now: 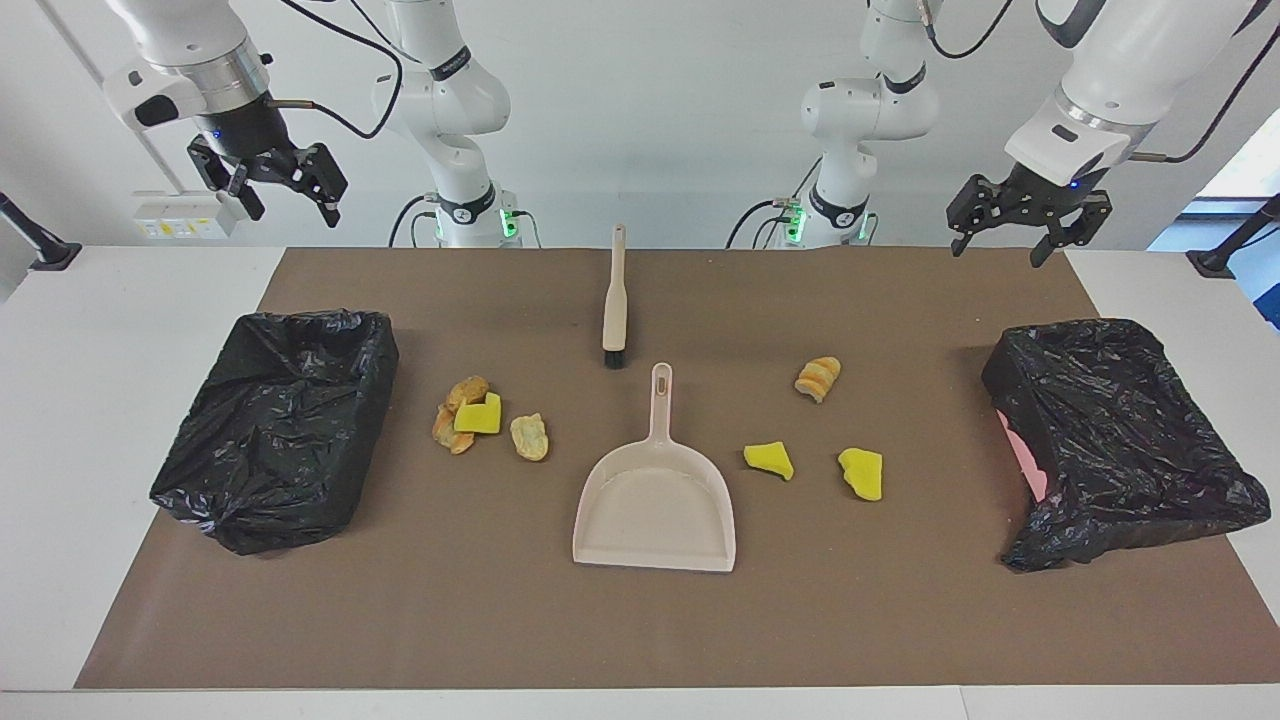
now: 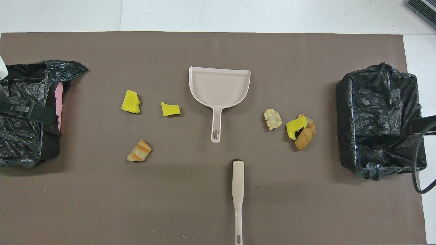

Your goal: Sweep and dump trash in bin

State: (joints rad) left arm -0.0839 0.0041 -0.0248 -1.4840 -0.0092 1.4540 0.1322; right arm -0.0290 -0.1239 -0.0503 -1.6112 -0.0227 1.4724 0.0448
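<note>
A beige dustpan (image 1: 655, 500) (image 2: 219, 86) lies mid-mat, handle toward the robots. A beige brush (image 1: 614, 300) (image 2: 238, 190) lies nearer to the robots than the dustpan. Several trash scraps lie on the mat. Toward the right arm's end: a cluster of a yellow sponge piece (image 1: 479, 416) (image 2: 295, 125) on bread lumps (image 2: 304, 137), and a pale lump (image 1: 530, 437) (image 2: 273, 118). Toward the left arm's end: a bread lump (image 1: 818, 378) (image 2: 139, 150) and two yellow pieces (image 1: 768, 460) (image 1: 862, 473). Left gripper (image 1: 1000, 245) and right gripper (image 1: 290, 208) hang open and empty, raised, each over a bin.
Two bins lined with black bags stand at the mat's ends: one at the right arm's end (image 1: 280, 430) (image 2: 379, 119), one at the left arm's end (image 1: 1110, 440) (image 2: 20, 143) with pink showing at its edge. A brown mat (image 1: 640, 630) covers the white table.
</note>
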